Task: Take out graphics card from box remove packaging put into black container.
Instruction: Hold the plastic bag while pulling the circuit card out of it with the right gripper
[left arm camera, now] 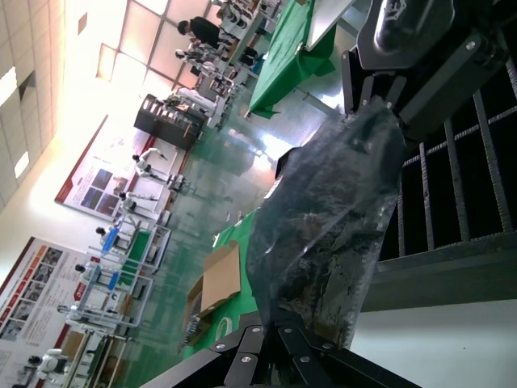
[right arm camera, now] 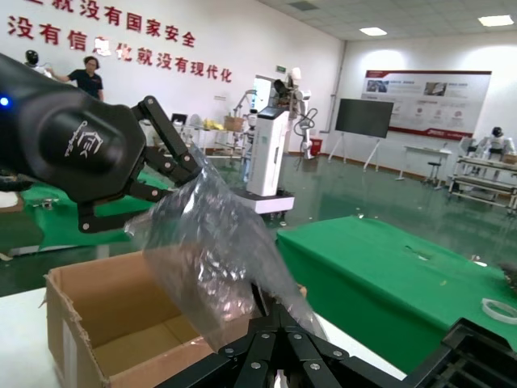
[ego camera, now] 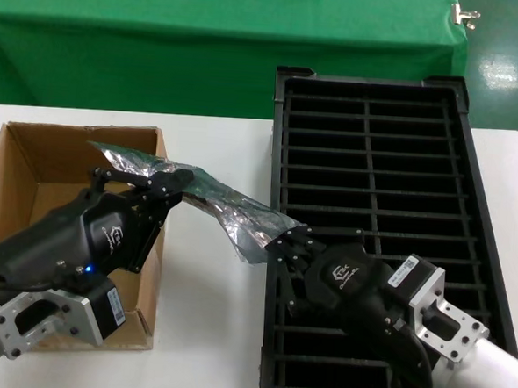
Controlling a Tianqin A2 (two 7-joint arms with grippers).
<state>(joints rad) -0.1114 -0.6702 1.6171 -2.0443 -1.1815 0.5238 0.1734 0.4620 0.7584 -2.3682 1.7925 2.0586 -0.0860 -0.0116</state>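
Observation:
The crinkled silver packaging (ego camera: 231,212) hangs stretched in the air between my two grippers, over the white table between the box and the black container. A dark board, the graphics card (ego camera: 208,189), shows through it. My left gripper (ego camera: 167,187) is shut on the bag's end by the brown cardboard box (ego camera: 32,158). My right gripper (ego camera: 284,241) is shut on the other end, at the near-left edge of the black container (ego camera: 473,216). The left wrist view shows the bag (left arm camera: 323,218) running from my left gripper (left arm camera: 303,333) to the right one. The right wrist view shows the bag (right arm camera: 210,250) in my right gripper (right arm camera: 279,314).
A green-draped table (ego camera: 162,47) stands behind the white table (ego camera: 207,331). The box's open inside looks bare in the right wrist view (right arm camera: 121,331). The container's ribbed slots hold nothing that I can see.

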